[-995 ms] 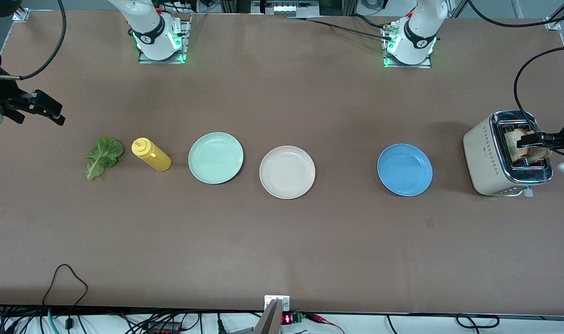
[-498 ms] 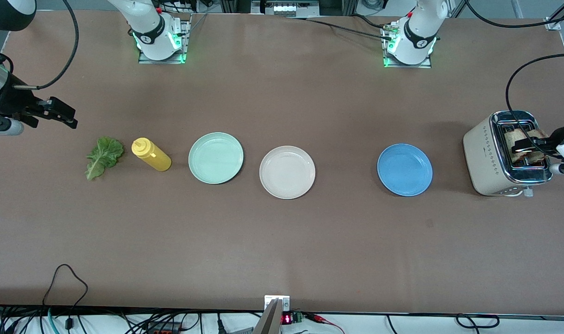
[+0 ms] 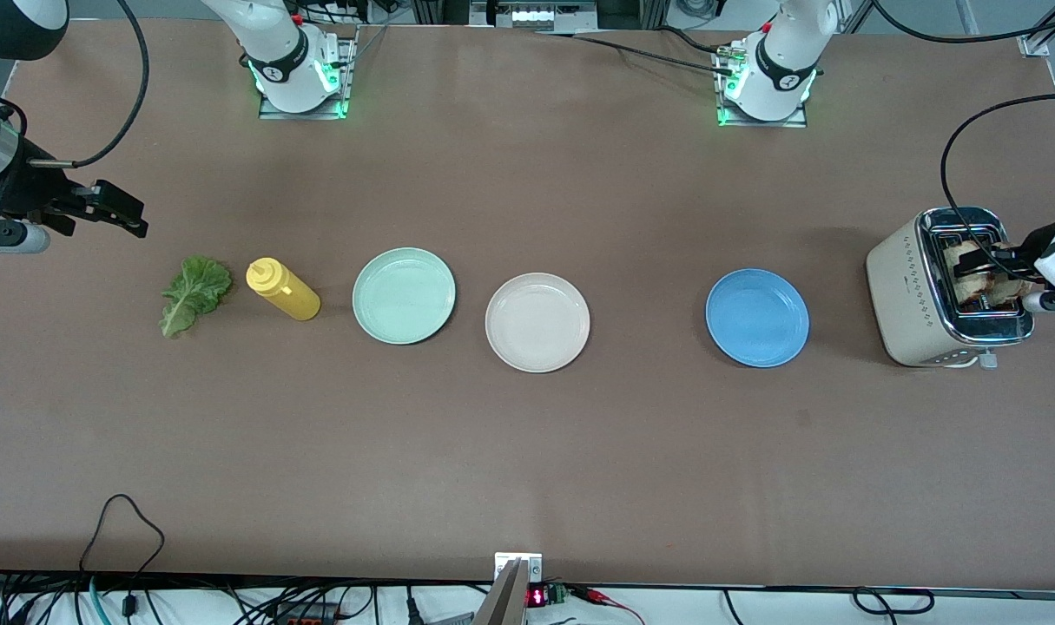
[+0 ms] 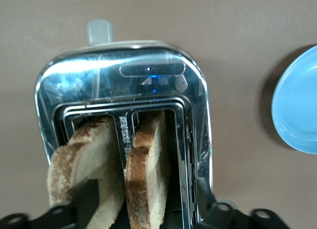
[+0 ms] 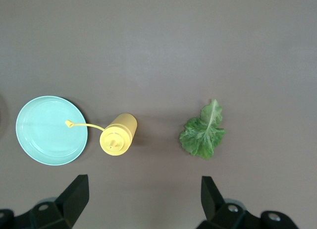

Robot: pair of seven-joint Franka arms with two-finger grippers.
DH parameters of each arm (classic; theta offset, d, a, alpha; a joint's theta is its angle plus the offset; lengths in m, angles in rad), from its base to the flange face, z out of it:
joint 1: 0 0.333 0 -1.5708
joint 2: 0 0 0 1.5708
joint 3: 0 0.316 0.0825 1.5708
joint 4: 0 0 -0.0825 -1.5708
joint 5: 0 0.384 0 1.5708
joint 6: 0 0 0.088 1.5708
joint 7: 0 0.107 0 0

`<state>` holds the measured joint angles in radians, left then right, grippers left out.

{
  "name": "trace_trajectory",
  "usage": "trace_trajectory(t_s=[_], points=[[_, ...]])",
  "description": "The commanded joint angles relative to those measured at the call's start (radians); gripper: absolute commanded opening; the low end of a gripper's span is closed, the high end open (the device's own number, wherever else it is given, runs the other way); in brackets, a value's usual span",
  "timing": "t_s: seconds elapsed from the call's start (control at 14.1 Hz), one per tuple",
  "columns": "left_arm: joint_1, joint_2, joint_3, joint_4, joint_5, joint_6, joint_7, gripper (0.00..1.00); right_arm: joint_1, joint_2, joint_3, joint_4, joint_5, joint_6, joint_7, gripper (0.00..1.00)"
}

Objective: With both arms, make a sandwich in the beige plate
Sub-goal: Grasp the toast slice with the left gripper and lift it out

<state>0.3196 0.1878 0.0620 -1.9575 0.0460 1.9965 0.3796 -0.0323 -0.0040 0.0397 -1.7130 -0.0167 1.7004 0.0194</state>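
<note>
The round pale beige plate with a raised rim (image 3: 537, 322) lies bare at the middle of the table, so nothing of the sandwich is judged to be assembled yet. The two light-brown toasted bread slices (image 4: 119, 172) stand upright in the slots of the cream and chrome toaster (image 3: 913, 295), which is set toward the left arm's end of the table, well apart from the beige plate. The ruffled green lettuce leaf (image 3: 194, 293) lies flat on the table toward the right arm's end, also well apart from the beige plate.

The left gripper (image 3: 1000, 265) is lowered into the top of the toaster. In the left wrist view one of its black fingers (image 4: 86, 201) is seen against the slice in the outer slot, with the other finger at the toaster's rim, so only the inner slice appears to lie wholly between them; whether a firm grip is made cannot be told. The right gripper (image 5: 143, 197) hangs above the table near the lettuce leaf, its jaws spread wide and holding nothing.

Between the lettuce leaf and the beige plate stand a yellow plastic squeeze bottle (image 3: 284, 291), upright, and a round mint-green plate (image 3: 404, 295). A round blue plate (image 3: 757, 317) sits between the beige plate and the toaster.

Everything is judged to remain: a slice carried to the beige plate, the leaf laid on it, the second slice on top.
</note>
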Motion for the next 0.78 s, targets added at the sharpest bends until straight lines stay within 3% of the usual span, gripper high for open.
trace_trajectory(t_s=[0.0, 0.14, 0.28, 0.57, 0.71], points=[[0.024, -0.033, -0.01, -0.038, 0.009, 0.005, 0.03, 0.37, 0.002, 0.001, 0.0, 0.018, 0.0, -0.018, -0.007, 1.0], [0.024, -0.033, -0.01, -0.034, 0.009, -0.001, 0.039, 0.12, 0.011, 0.001, 0.002, 0.018, -0.008, -0.018, -0.004, 1.0], [0.022, -0.034, -0.013, -0.024, 0.009, -0.021, 0.059, 0.01, 0.011, 0.002, 0.002, 0.024, -0.008, -0.018, -0.004, 1.0], [0.022, -0.034, -0.018, 0.015, 0.009, -0.067, 0.076, 0.0, 0.009, 0.015, 0.0, 0.044, -0.002, -0.021, -0.006, 1.0], [0.019, -0.031, -0.021, 0.087, 0.009, -0.155, 0.076, 0.0, 0.009, 0.015, 0.0, 0.044, -0.002, -0.021, -0.006, 1.0]])
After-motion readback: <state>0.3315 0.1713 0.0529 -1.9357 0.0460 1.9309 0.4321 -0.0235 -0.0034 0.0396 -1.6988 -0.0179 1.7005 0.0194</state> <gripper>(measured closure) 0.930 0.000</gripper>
